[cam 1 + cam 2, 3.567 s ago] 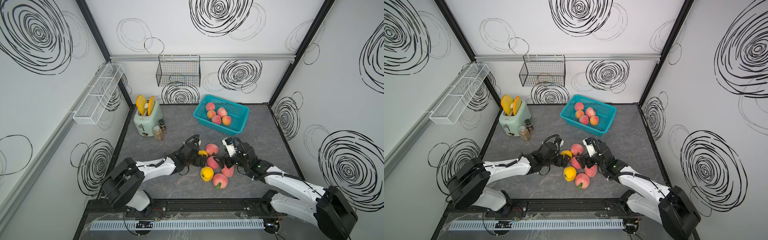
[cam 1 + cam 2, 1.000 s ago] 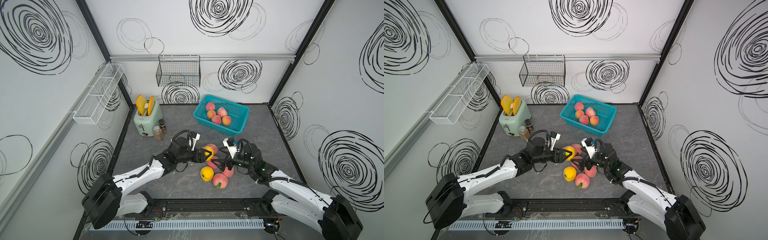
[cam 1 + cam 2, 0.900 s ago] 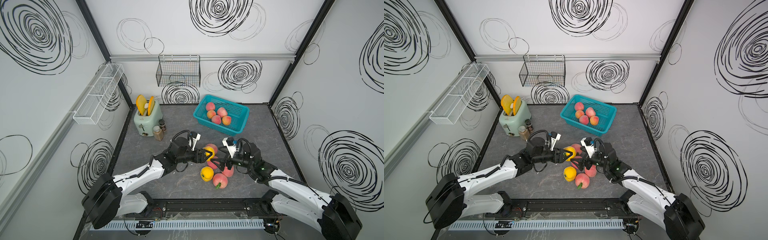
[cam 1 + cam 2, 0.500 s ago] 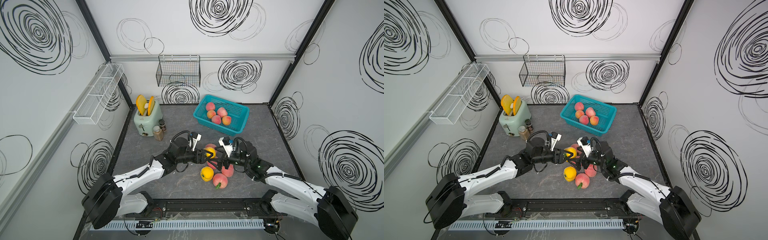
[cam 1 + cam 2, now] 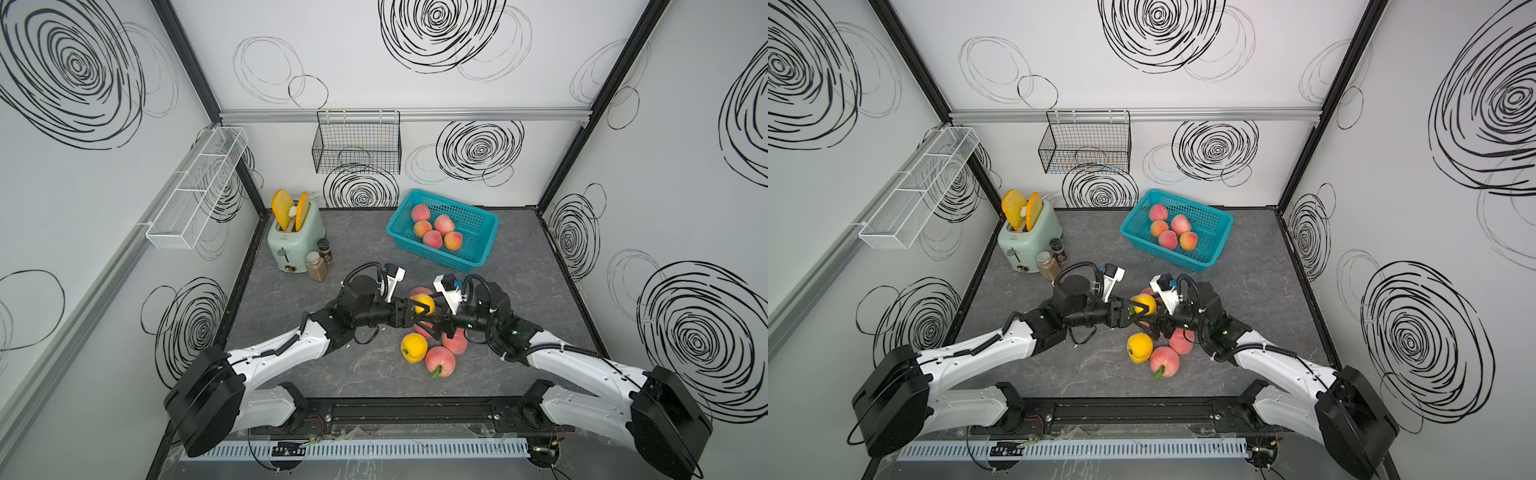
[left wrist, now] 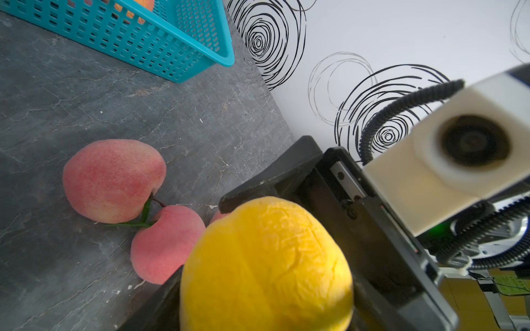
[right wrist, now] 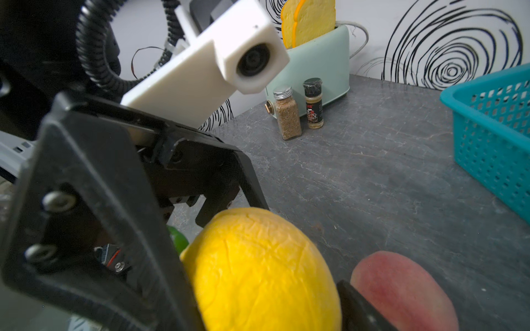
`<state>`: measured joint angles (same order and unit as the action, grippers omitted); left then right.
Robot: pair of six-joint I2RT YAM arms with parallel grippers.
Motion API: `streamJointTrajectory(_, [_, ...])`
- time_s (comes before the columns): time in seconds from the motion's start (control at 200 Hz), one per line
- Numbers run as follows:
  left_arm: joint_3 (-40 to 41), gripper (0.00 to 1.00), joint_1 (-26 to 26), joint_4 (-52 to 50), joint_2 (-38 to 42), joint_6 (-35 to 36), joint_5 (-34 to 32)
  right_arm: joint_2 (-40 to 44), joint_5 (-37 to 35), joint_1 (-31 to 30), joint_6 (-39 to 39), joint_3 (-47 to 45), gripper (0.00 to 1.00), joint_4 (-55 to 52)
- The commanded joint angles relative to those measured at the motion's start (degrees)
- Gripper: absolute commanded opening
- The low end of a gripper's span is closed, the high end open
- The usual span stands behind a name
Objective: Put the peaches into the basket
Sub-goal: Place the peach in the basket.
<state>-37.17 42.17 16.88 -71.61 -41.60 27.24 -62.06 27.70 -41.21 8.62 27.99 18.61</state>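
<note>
A yellow peach (image 5: 423, 303) hangs above the table's middle, with my left gripper (image 5: 417, 311) shut on it from the left. My right gripper (image 5: 433, 314) meets it from the right; its fingers (image 7: 358, 309) press against the same peach (image 7: 258, 272). Below them lie another yellow peach (image 5: 413, 347) and pink peaches (image 5: 439, 361), one of them (image 5: 455, 340) partly hidden by the right arm. The turquoise basket (image 5: 482, 245) at the back right holds several pink peaches (image 5: 432, 239).
A mint toaster (image 5: 293, 239) with orange slices stands at the back left, with two spice jars (image 5: 316, 266) in front of it. A black wire basket (image 5: 357, 147) hangs on the back wall, a white mesh rack (image 5: 195, 195) on the left wall.
The left gripper lifted the yellow peach off the table. Over the last second the right gripper moved in from the right and closed its jaws on that peach.
</note>
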Motion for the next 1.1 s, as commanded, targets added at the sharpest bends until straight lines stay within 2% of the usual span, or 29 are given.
streamJointTrajectory(0.0, [-0.66,0.78,0.79,3.17,-0.47,-0.67,1.01,-0.34,0.76,-0.36,-0.23,1.65,0.75,1.96])
streamJointTrajectory(0.125, [-0.3,0.78,0.85,3.85,-0.68,-0.93,1.21,-0.3,1.04,-0.45,-0.12,1.46,0.66,1.96])
streamJointTrajectory(0.235, [-0.14,0.8,0.85,4.13,-0.8,-0.93,1.14,-0.08,0.55,-0.45,-0.01,1.14,0.62,1.73])
streamJointTrajectory(0.39, [-0.19,0.91,0.5,4.02,0.01,-0.85,0.89,-0.09,-0.82,-0.39,0.25,1.07,0.6,1.37])
streamJointTrajectory(0.455, [-0.19,1.0,0.1,3.57,0.53,-0.63,0.82,-0.46,-1.45,-0.3,0.03,1.35,0.59,0.77])
streamJointTrajectory(0.645, [0.42,0.98,-3.1,0.32,3.88,0.6,-0.71,-1.76,-3.09,1.5,-0.67,2.76,0.59,-2.18])
streamJointTrajectory(0.845, [0.31,0.98,-7.74,-2.73,6.62,2.41,-0.83,-4.16,-2.85,7.37,-1.13,6.12,0.59,-5.99])
streamJointTrajectory(1.095, [-3.24,0.98,-10.27,-7.42,5.5,7.22,-5.0,-11.56,-6.12,13.36,-2.54,15.26,0.59,-10.36])
